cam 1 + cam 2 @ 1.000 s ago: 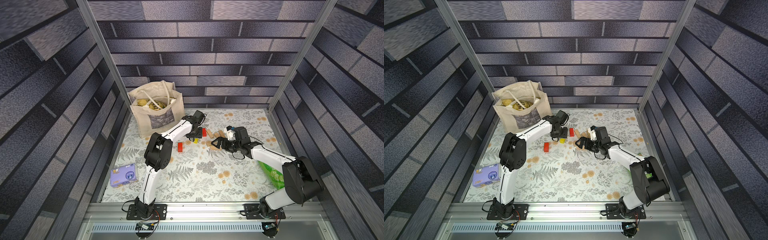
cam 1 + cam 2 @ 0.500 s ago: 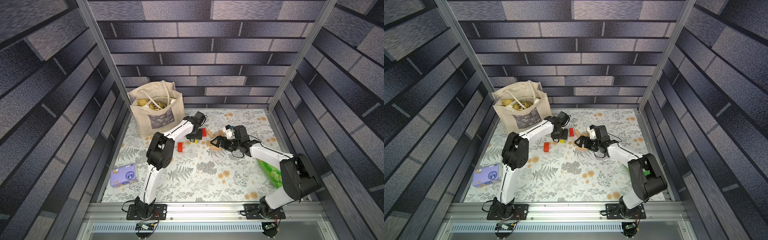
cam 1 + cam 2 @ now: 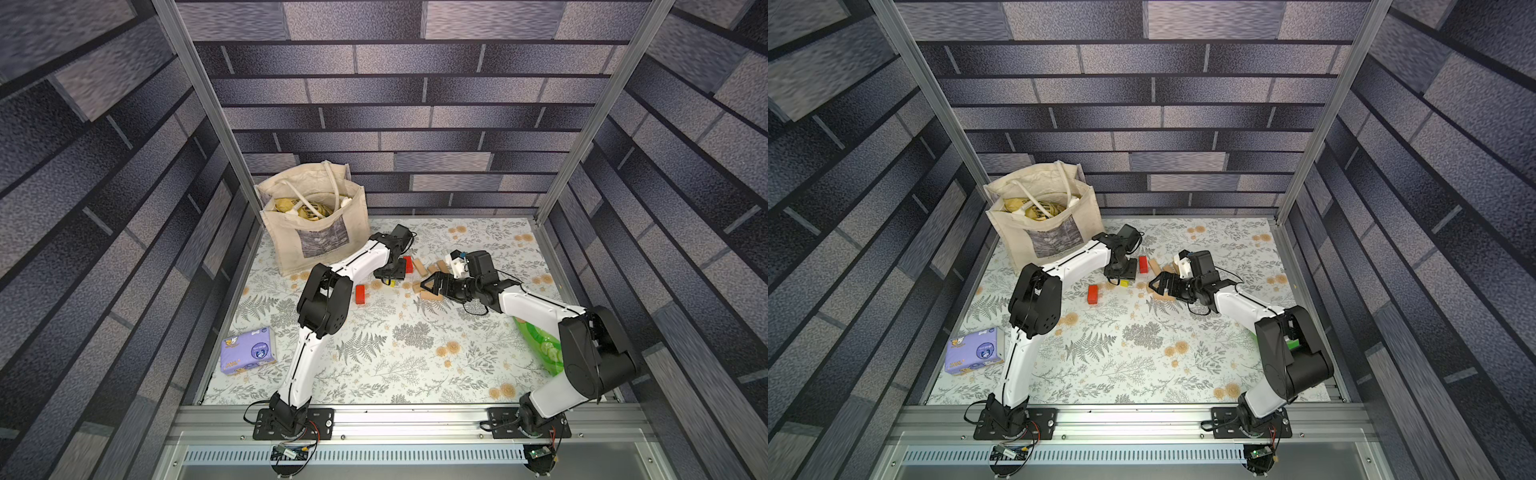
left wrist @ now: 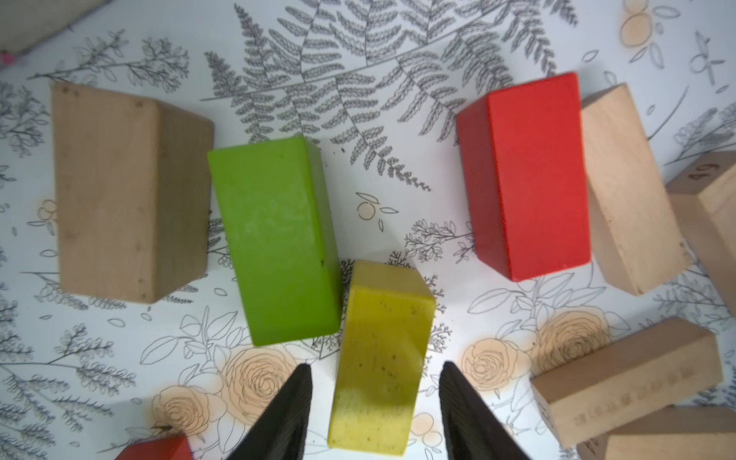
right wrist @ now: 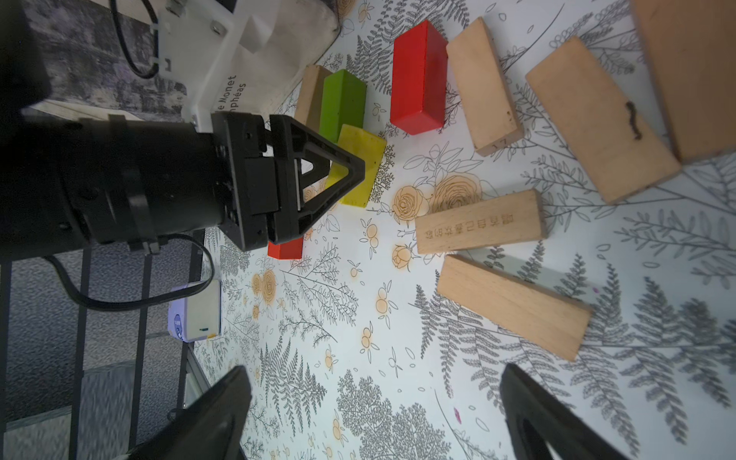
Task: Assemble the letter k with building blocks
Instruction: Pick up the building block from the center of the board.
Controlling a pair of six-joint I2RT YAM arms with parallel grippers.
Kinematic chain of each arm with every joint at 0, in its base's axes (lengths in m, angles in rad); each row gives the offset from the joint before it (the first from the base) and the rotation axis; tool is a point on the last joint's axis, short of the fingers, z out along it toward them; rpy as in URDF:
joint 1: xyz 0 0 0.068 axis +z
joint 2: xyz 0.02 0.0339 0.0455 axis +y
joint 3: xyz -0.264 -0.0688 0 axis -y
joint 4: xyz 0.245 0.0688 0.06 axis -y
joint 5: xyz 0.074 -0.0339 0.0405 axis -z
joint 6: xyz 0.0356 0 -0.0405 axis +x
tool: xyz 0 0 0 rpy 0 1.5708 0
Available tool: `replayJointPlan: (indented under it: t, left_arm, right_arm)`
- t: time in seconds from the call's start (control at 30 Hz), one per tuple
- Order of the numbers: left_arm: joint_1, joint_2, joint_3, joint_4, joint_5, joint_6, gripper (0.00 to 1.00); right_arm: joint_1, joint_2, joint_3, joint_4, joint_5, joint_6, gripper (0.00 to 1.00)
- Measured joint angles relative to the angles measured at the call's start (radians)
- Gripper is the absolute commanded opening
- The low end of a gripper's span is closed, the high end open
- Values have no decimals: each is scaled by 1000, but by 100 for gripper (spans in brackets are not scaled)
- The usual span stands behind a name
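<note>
Floral tabletop (image 3: 374,365): left gripper (image 4: 375,366) straddles yellow block (image 4: 380,342), jaws apart, not clamping; right gripper (image 5: 374,374) spread wide, empty, near plain blocks (image 5: 478,223).

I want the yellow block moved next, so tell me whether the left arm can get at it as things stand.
Probably yes: the left pincer straddles the yellow block, open, a gap showing on each side. The green block lies close beside but seems clear of the fingers.
</note>
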Motion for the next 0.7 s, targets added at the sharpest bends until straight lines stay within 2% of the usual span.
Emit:
replayJointPlan:
  t: [0.17, 0.27, 0.4, 0.7]
  left_arm:
    - [-3, 21, 22, -8, -4, 0, 52]
    - [-5, 37, 34, -16, -6, 0, 47]
    - [-5, 46, 39, -25, -6, 0, 45]
    - [-10, 49, 44, -30, -7, 0, 32]
  right_arm:
    - [-6, 6, 0, 0, -3, 0, 100]
    - [-6, 6, 0, -1, -4, 0, 100]
    - [-6, 6, 0, -1, -8, 0, 100]
    - [-8, 5, 0, 0, -11, 1, 100]
